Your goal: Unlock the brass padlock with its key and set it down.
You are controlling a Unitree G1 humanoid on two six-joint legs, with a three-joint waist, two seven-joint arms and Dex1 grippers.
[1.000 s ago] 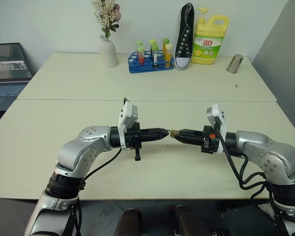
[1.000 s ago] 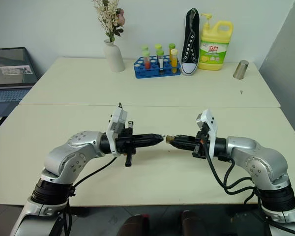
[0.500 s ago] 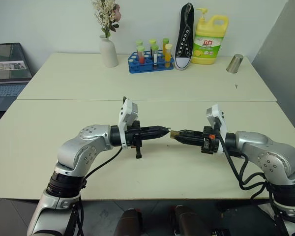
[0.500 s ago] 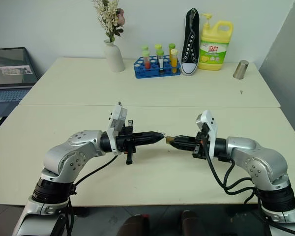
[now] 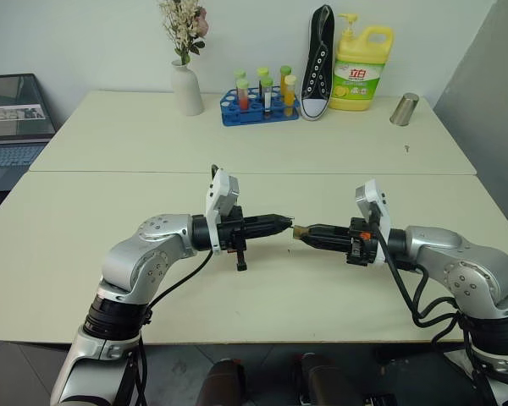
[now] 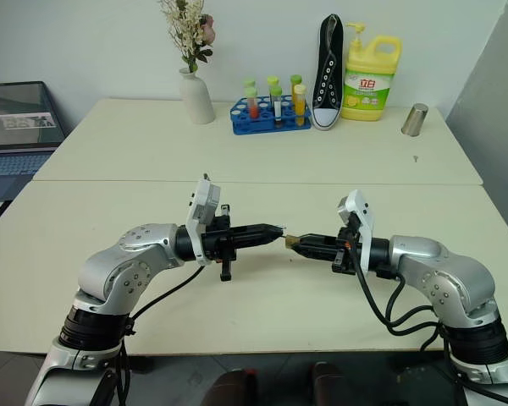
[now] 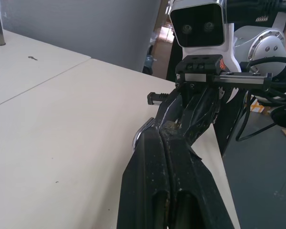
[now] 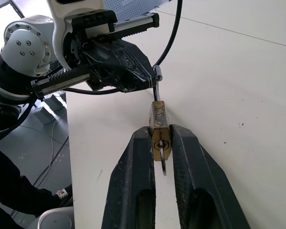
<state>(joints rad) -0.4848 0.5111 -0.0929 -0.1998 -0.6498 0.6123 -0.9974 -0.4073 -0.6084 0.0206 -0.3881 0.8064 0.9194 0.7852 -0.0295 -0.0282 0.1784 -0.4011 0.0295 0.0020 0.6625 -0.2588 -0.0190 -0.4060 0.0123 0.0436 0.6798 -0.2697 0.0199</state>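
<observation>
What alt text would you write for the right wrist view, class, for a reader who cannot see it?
The right gripper clamps a brass padlock by its body, a key hanging from the keyhole. The shut left gripper pinches the top of the shackle above a pale table.

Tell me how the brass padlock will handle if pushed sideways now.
The brass padlock looks rigid and dense for its size. Pinched only on broad faces between the fingers of the right gripper, it may pivot. Smooth metal probably slips easily.
</observation>
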